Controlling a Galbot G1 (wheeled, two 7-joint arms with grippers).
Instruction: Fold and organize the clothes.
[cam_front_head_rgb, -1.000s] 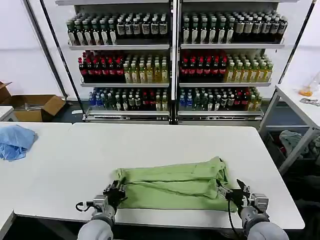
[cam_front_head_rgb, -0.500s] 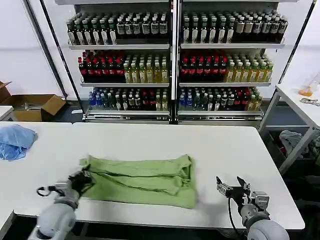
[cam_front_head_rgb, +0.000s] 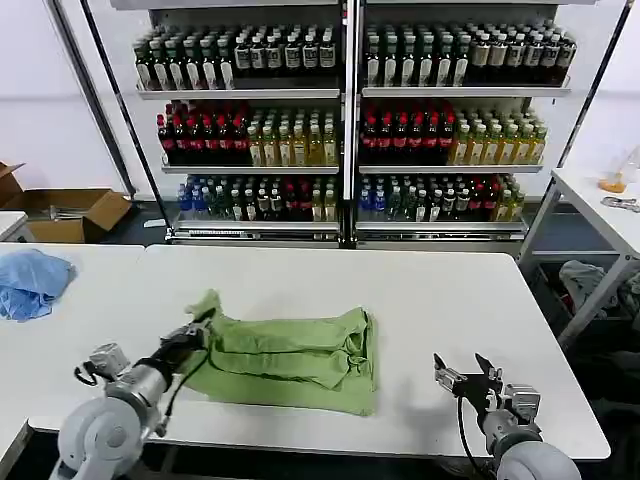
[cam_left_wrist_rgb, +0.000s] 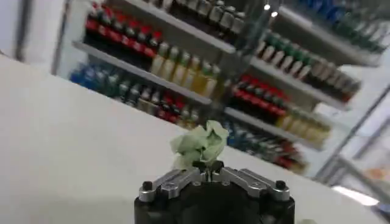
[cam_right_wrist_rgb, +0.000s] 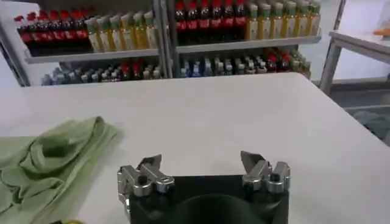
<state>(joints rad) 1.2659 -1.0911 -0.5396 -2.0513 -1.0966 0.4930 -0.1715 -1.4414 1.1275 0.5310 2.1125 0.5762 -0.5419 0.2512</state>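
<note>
Shirt (cam_front_head_rgb: 290, 360) fabric, light green and folded into a long band, lies across the near half of the white table (cam_front_head_rgb: 420, 290), and its left end is pinched in the left gripper (cam_front_head_rgb: 196, 335). That gripper's fingers are pressed together on a bunched corner of the cloth, which stands up in a crumpled tuft just past the fingertips in the left wrist view (cam_left_wrist_rgb: 201, 145). From the pinch the rest of the garment stretches away to the gripper's right, the lifted corner higher than the flat part on the table.

The right gripper (cam_front_head_rgb: 468, 378) sits near the table's front edge, well apart from the shirt's right end, with bare tabletop between them. Its fingers (cam_right_wrist_rgb: 148, 167) are spread wide and hold nothing. In the right wrist view the shirt (cam_right_wrist_rgb: 46, 155) lies off to that gripper's left and slightly ahead.

Farther off to the left gripper's left, a light blue cloth (cam_front_head_rgb: 30, 282) lies on a neighbouring table. Beyond the table's far edge, ahead of both grippers, stand shelves of bottles (cam_front_head_rgb: 340, 120), and a cardboard box (cam_front_head_rgb: 70, 212) sits on the floor.
</note>
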